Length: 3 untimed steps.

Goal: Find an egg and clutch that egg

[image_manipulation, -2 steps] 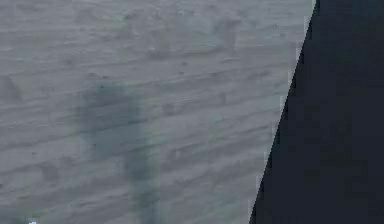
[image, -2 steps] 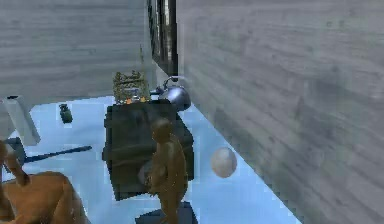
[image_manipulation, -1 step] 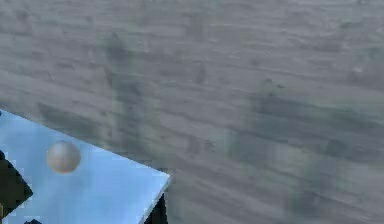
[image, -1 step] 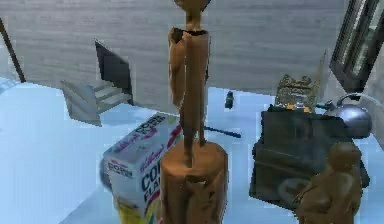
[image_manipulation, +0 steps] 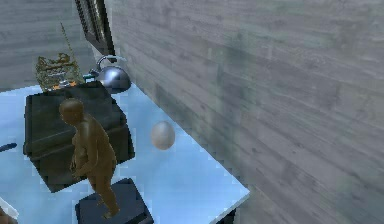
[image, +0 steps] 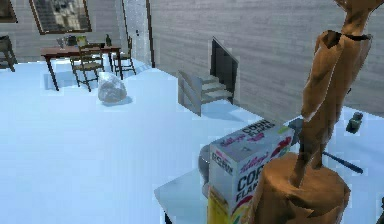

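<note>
**One egg (image_manipulation: 163, 135) lies to the right of the wooden statue (image_manipulation: 92, 150)**

One small, pale, round egg rests on the light blue table (image_manipulation: 195, 185).

Start at the left of the arm side view. A big dark box (image_manipulation: 70, 130) stands just left of the statue and partly behind it. Next comes the statue, brown and upright on a dark block (image_manipulation: 118, 205). To the right of the statue is the egg, near it but not touching. It lies alone on bare tabletop. Farther back from the statue stands a shiny metal pot (image_manipulation: 113, 76), well apart from the egg. A grey plank wall (image_manipulation: 280, 100) runs along the far right.

In the forward view, a cereal box (image: 250, 165) stands just left of a different statue (image: 325, 120).

I think the egg will be very light. Its shell looks hard and smooth but is likely thin, so a strong squeeze could crack it. It is round, so it may roll or slip away if it is bumped. The plank wall is near the egg on the side away from the statue, so a push that way could press it against the wall.

The best place to take it is probably around its fat middle, with one finger on each side and a soft touch. The arm should keep clear of the statue.

I cannot tell from these pictures how the gripper stands.
</note>
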### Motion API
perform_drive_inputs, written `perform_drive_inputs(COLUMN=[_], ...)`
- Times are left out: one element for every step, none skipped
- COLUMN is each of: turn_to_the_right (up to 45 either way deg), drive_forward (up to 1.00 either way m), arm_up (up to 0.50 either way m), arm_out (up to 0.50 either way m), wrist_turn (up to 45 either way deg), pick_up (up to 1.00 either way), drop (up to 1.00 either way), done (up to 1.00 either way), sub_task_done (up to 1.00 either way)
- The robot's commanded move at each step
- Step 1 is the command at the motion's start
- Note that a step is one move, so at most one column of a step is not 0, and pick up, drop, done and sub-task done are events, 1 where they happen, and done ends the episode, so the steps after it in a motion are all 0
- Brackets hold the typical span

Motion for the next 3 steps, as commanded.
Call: perform_drive_inputs(turn_to_the_right=[0.0, 0.0, 0.0], drive_forward=[0.0, 0.0, 0.0], arm_up=[0.5, 0.38, 0.0], arm_out=[0.0, 0.0, 0.22], wrist_turn=[0.0, 0.0, 0.0], pick_up=[0.0, 0.0, 0.0], drop=[0.0, 0.0, 0.0], done=[0.0, 0.0, 0.0], sub_task_done=[0.0, 0.0, 0.0])
